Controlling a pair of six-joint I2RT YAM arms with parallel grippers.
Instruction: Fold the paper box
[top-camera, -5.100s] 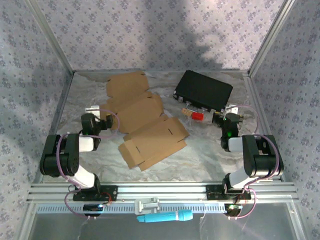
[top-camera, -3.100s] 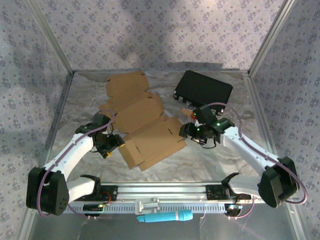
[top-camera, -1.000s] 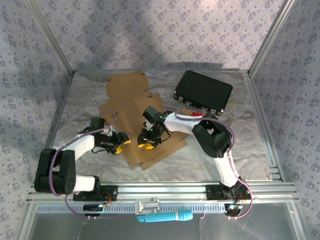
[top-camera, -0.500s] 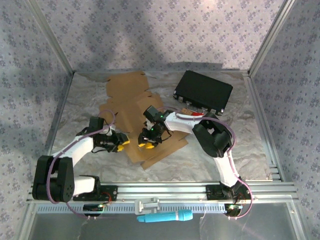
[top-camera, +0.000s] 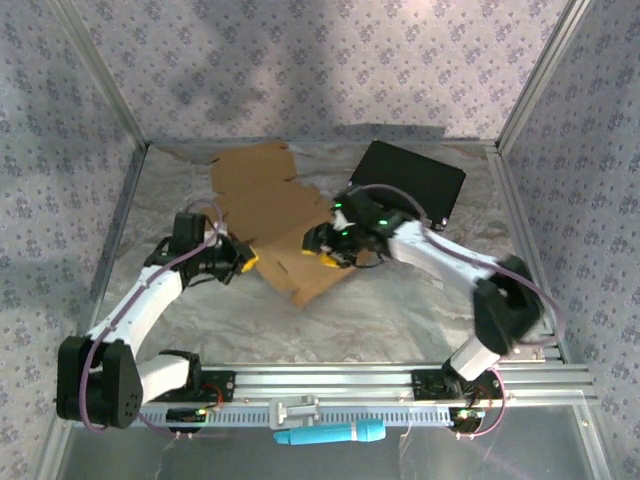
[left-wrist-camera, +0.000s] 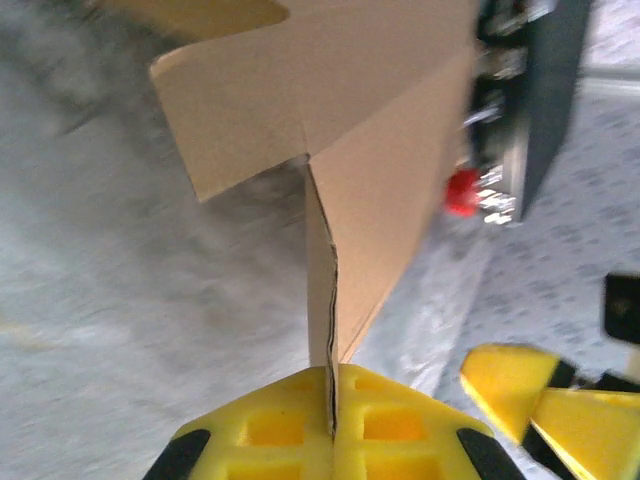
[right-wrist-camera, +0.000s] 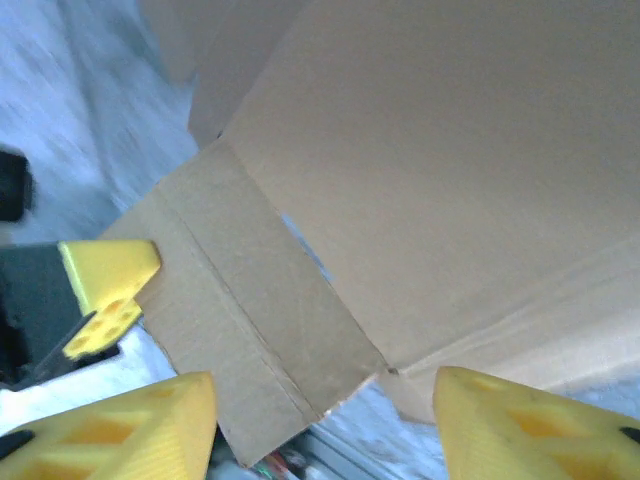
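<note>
The paper box (top-camera: 303, 268) is a flat brown cardboard blank, tilted up off the table at the centre. My left gripper (top-camera: 243, 262) is at the blank's left edge, shut on it. The left wrist view shows that gripper (left-wrist-camera: 331, 405) with its yellow fingers pressed together on a thin cardboard edge of the box (left-wrist-camera: 385, 150), which rises away from them. My right gripper (top-camera: 333, 251) is at the box's right side and open. In the right wrist view, that gripper (right-wrist-camera: 325, 425) has its fingers far apart, with a folded flap (right-wrist-camera: 255, 330) of the box just ahead of the gap.
More flat cardboard (top-camera: 255, 185) lies behind the box, at the back left. A black case (top-camera: 415, 180) sits at the back right, with a red part (left-wrist-camera: 460, 195) at its edge. A blue tool (top-camera: 330, 434) rests on the front rail. Metal frame posts stand at the sides.
My left gripper has closed on the box's edge. My right gripper has moved left to the box and is opening. The box has tipped up.
</note>
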